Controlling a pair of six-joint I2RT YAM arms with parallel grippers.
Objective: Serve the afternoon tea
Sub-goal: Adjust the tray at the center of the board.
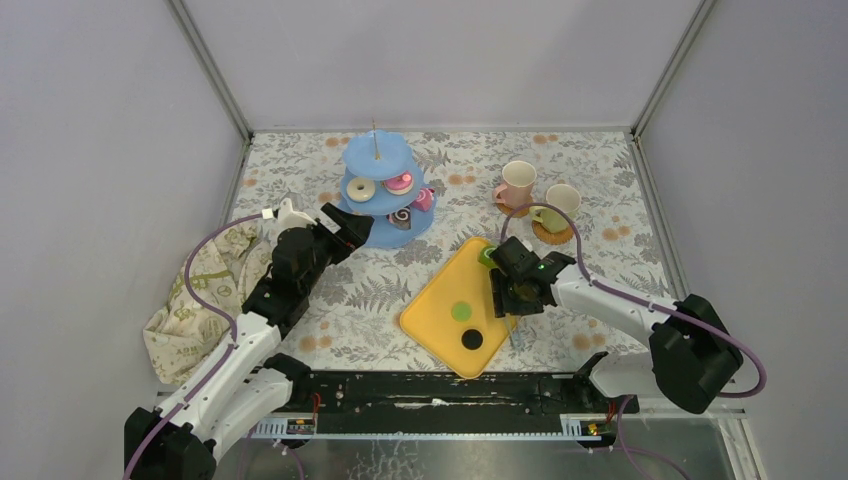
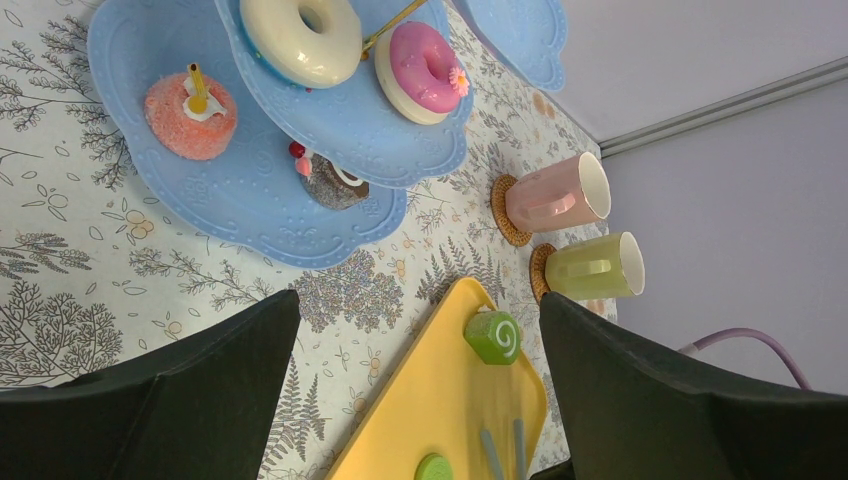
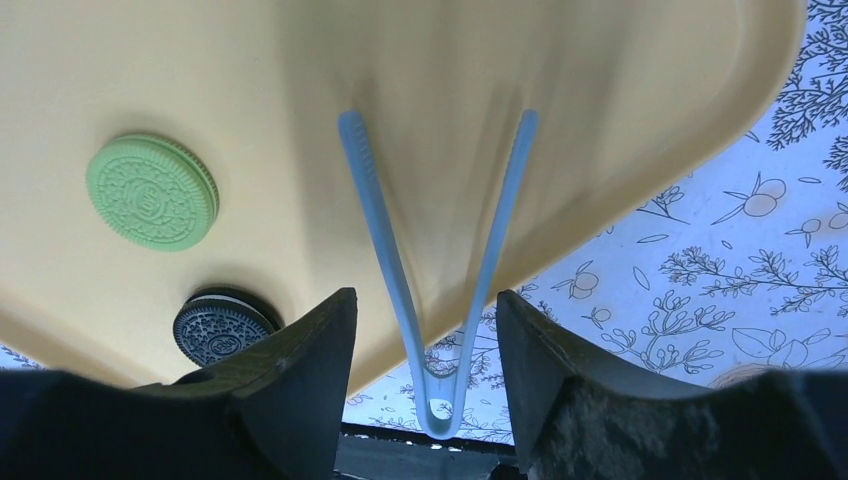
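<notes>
The light-blue three-tier stand point(image 1: 362, 233) point(image 2: 230, 200) carries a white donut point(image 2: 300, 35), a pink donut point(image 2: 425, 70), an orange pastry point(image 2: 190, 115) and a brown one point(image 2: 330, 182). A pink mug point(image 1: 518, 183) and a pale green mug point(image 1: 562, 205) stand on coasters at the back right. On the yellow tray point(image 1: 435, 300) lie a green roll point(image 2: 493, 336), a green cookie point(image 3: 152, 192) and a black cookie point(image 3: 220, 325). My left gripper point(image 2: 420, 300) hangs open, empty, just left of the stand. My right gripper point(image 3: 423, 300) is open astride light-blue tongs point(image 3: 378, 210), not touching them.
A beige cloth with green print point(image 1: 205, 290) lies bunched at the table's left edge. The tongs' bend juts over the tray's near right rim. Grey walls close in the floral tabletop on three sides.
</notes>
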